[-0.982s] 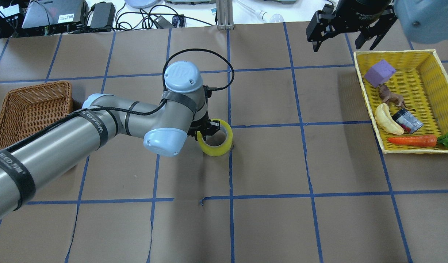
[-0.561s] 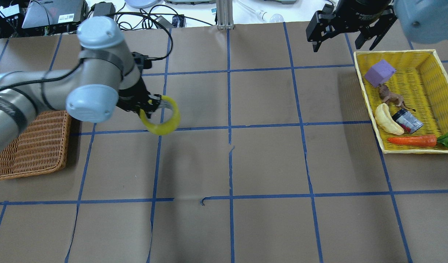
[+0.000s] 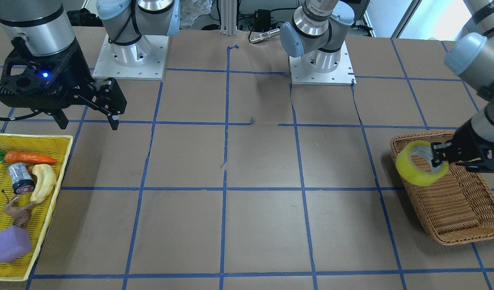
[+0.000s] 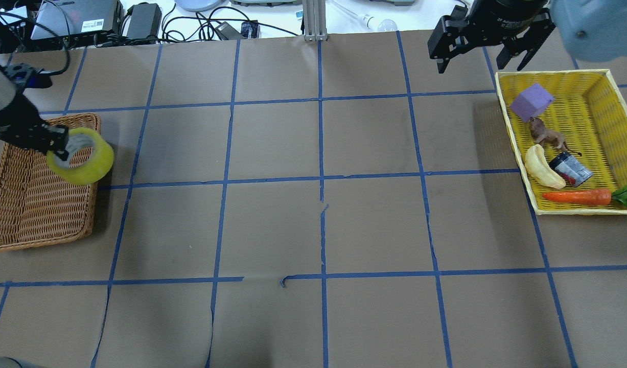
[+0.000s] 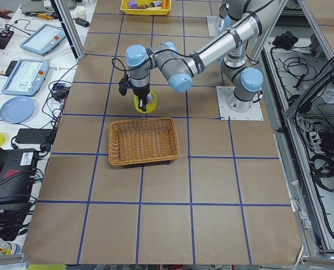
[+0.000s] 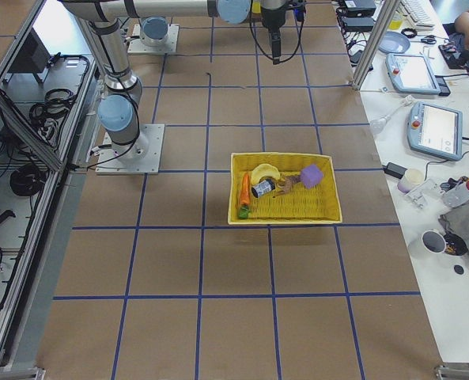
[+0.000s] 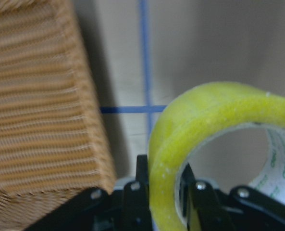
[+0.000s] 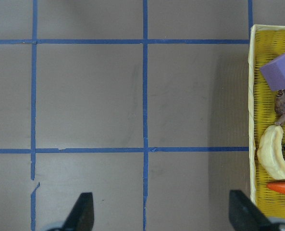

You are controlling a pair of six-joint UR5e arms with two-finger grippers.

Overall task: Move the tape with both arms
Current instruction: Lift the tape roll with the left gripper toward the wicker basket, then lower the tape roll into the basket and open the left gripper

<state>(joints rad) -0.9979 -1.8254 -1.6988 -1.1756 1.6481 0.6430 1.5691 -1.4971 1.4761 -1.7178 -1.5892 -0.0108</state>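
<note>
Up close in the left wrist view: left gripper [image 7: 165, 192] with jaws clamped on the tape [image 7: 180, 139], one jaw inside the ring and one outside, pinching the yellow wall. Just beside, the basket [image 7: 46, 120], its rim near the tape but not under it.

Tape held up in the air, resting on nothing, by the basket edge that faces the middle of the worktop [image 4: 272, 230].

Likely step: putting the tape in the basket. To do it well:
- Carry on until the whole ring hangs over the basket floor, not over the rim.
- Go down low before letting go, since a round roll can bounce or roll off.
- Only then open the jaws wide, so the inside jaw slips free of the ring.
- Lift straight up after.

From overhead, looks as if over the rim already. From the left side view, looks a little short of the basket. Best to trust neither alone. The wrist and front views show the pinch on the wall.

Far off, right gripper [image 8: 161, 216] with jaws wide apart, holding nothing, over bare worktop beside the tray [image 4: 553, 73]. Seen plainly in the front and top views.
</note>
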